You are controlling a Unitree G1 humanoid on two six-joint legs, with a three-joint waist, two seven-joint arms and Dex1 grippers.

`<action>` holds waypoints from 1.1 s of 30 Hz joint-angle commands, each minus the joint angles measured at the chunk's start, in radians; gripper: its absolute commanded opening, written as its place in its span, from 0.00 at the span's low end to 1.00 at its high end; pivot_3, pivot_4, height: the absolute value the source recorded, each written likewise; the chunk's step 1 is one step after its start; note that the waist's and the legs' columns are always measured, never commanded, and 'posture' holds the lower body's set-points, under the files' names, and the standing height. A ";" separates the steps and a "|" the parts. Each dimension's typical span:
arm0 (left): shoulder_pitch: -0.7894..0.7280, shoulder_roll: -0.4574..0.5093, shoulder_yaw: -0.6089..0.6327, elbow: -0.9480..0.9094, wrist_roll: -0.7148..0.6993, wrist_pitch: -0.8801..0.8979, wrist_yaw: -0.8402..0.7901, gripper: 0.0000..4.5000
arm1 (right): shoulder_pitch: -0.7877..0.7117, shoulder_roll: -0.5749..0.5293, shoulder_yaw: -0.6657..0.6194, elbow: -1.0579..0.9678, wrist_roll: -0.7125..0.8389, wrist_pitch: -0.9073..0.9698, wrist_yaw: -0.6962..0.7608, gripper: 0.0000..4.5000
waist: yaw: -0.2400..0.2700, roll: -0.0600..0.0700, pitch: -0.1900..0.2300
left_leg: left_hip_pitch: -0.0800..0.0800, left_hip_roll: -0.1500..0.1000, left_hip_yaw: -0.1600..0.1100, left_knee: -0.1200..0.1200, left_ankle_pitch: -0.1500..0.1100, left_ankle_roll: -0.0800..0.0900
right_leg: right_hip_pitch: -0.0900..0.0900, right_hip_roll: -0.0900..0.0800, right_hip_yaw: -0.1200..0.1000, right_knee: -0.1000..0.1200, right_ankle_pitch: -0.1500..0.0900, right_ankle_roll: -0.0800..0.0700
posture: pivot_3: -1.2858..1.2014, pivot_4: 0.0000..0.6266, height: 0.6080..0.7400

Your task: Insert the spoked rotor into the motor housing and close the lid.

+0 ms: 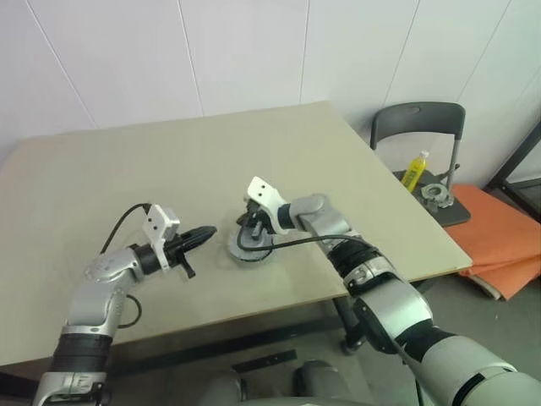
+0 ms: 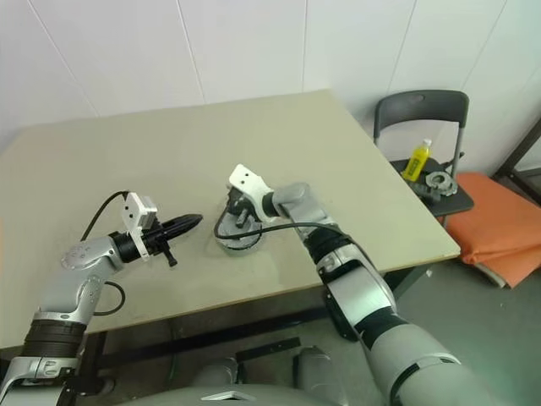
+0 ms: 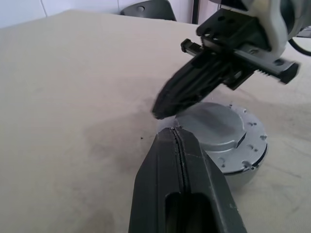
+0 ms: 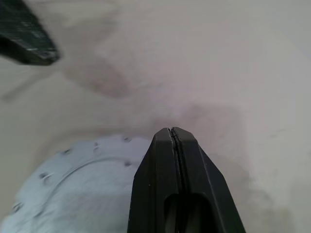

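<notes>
The motor housing (image 3: 245, 175) stands near the middle of the table, and the silver-grey lid (image 3: 221, 127) lies flat on top of it, hiding its inside. The spoked rotor is hidden. My right gripper (image 3: 159, 112) is shut and empty. It slants down with its tip just over the lid's rim on the side away from me. The lid (image 4: 73, 194) sits right under the right fingers (image 4: 171, 160). My left gripper (image 1: 207, 231) is shut on nothing. It hovers low over the table a short way left of the housing (image 1: 251, 249) and points at it.
The beige table (image 1: 169, 161) ends well to the right of the housing. Beyond that edge stands a dark chair (image 1: 418, 118) carrying a yellow bottle (image 1: 413, 170) and a metal part (image 1: 437, 195). An orange mat (image 1: 507, 237) lies on the floor.
</notes>
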 commanded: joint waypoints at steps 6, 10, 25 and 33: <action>-0.024 -0.003 -0.002 0.002 0.008 -0.029 -0.005 0.00 | 0.015 -0.069 0.043 -0.132 0.009 0.014 0.149 0.49 | 0.000 0.000 0.000 | 0.000 0.000 0.000 0.001 0.000 0.000 | 0.000 0.000 0.000 0.000 0.000 0.000 | 0.52 0.00 1.00; -0.025 -0.006 -0.004 0.003 0.009 -0.030 -0.005 0.00 | 0.042 -0.082 0.082 -0.149 -0.019 -0.007 0.150 0.77 | -0.001 0.000 0.000 | 0.000 0.000 0.000 0.001 0.000 0.000 | 0.000 0.000 0.000 0.000 0.000 0.000 | 0.52 0.00 1.00; -0.027 -0.004 -0.006 0.021 0.020 -0.050 0.001 0.00 | 0.108 -0.099 0.162 -0.173 -0.060 0.018 0.162 0.81 | 0.001 0.000 0.000 | 0.008 0.000 0.000 0.001 0.000 -0.001 | 0.007 -0.001 0.000 0.000 0.000 0.000 | 0.52 0.00 1.00; -0.029 -0.010 -0.009 0.031 0.025 -0.062 0.007 0.00 | 0.129 -0.129 0.209 -0.219 -0.075 0.004 0.219 0.71 | 0.002 0.000 0.000 | 0.008 0.000 0.000 -0.003 0.000 0.000 | 0.008 -0.001 0.000 -0.004 0.000 0.000 | 0.52 0.00 1.00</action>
